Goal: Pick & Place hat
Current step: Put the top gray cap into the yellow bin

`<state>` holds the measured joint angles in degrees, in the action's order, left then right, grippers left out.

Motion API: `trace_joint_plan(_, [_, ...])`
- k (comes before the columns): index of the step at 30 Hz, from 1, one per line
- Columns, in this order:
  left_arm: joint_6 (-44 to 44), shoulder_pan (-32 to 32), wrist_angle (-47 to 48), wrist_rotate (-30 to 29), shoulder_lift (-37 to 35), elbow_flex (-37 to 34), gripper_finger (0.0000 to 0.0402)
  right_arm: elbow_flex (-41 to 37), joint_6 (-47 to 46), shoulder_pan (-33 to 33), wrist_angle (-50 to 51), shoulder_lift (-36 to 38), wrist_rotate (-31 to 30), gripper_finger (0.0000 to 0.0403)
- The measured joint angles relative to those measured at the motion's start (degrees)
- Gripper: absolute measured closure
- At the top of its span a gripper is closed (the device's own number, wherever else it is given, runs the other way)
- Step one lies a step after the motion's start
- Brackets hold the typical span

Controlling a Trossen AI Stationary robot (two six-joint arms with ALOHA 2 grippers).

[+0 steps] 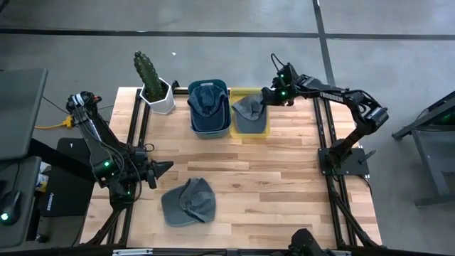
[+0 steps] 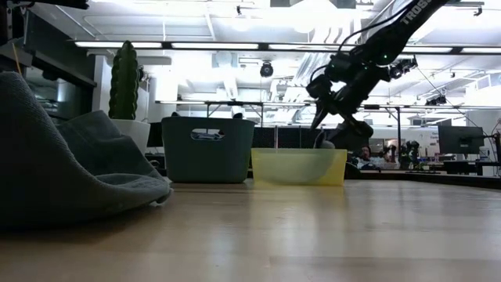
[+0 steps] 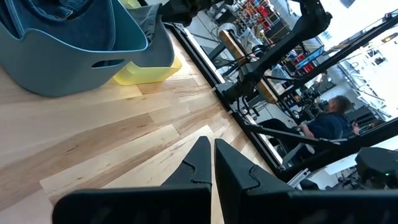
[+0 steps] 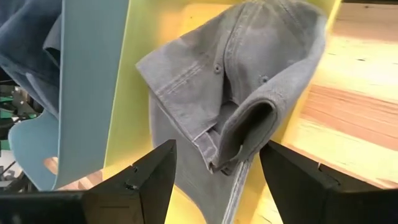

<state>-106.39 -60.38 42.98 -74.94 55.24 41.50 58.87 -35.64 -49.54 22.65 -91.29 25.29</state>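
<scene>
Overhead, level and wrist views of a hat-sorting worktop (image 1: 284, 178). One grey hat (image 1: 248, 108) lies crumpled in the yellow bin (image 1: 250, 130) at the far side, its crown folded over and its brim lying flat inside the bin; the right wrist view shows the stitched denim-like cloth and small eyelets. The right tool (image 1: 266, 94) hovers just above this hat at the bin's right rim, fingers apart and holding nothing; between them the crown's folded edge (image 4: 249, 127) is framed. A dark blue hat (image 1: 207, 99) sits in the blue bin (image 1: 210, 126) just beside the yellow one, next to a potted cactus (image 1: 149, 75). A second grey hat (image 1: 188, 201) lies loose on the near worktop, well apart from the bins. The left tool (image 1: 162, 168) waits above the near left part of the worktop, between that hat and the bins, fingers pressed together and empty.

Handling, as judged: the hats look light and soft, with limp cloth that collapses and drapes, so a pinch on the crown would gather loose fabric and let the rest sag. The brim appears the stiffest part and offers a firm, thin edge; a grip across it, or across a doubled fold of cloth, seems soundest. Nothing fragile or slippery, though a trailing strap or brim could catch on a bin rim.
</scene>
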Motion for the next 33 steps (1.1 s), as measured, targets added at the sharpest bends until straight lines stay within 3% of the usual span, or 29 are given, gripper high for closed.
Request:
trace_joint_plan(10, [-0.44,0.0,0.0,0.0,0.0,0.0,0.0401,0.0,1.78,-0.74,0.71,0.0,2.26,0.0179])
trace_joint_plan(22, [-0.6,0.0,-0.02,-0.04,0.0,0.0,0.0401,0.0,3.45,-1.57,1.72,0.02,0.55,0.0179])
trace_joint_plan(33, [-0.66,0.0,-0.02,-0.04,0.0,0.0,0.0401,0.0,6.23,-5.55,6.11,1.57,1.14,0.0179])
